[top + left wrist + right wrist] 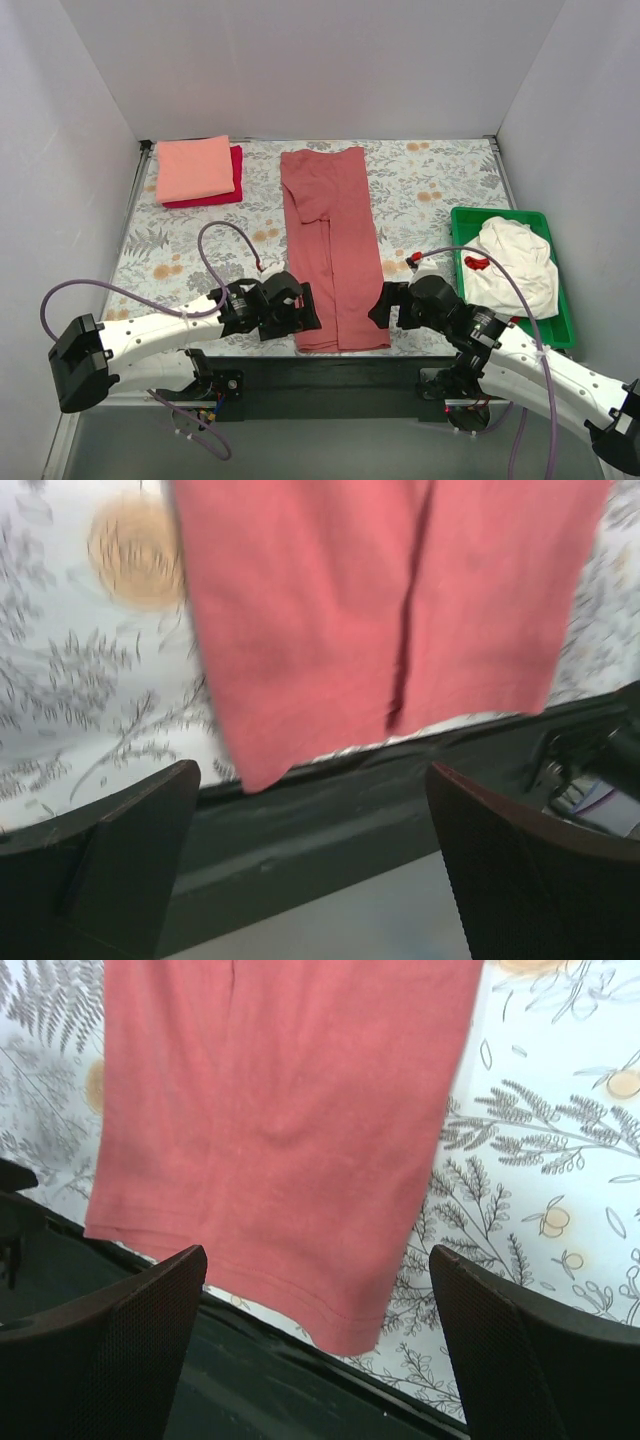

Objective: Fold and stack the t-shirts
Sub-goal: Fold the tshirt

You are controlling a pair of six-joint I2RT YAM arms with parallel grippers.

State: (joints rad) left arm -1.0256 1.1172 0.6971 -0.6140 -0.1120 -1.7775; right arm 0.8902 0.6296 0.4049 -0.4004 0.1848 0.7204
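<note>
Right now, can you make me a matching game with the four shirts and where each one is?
Shirts:
1. salmon-pink shirt
2. brick-red shirt
3. cream-white shirt
4. crimson shirt

Places:
A. bunched up in the green tray
B. folded, on top of another shirt
C. spread out long in the middle of the table
D. under a folded shirt, only its edges showing

Pairs: 1-B, 2-C, 3-A, 4-D

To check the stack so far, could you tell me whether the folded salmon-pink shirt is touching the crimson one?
Touching. The top view shows the salmon-pink shirt lying directly on the crimson shirt, whose edges peek out beneath.
</note>
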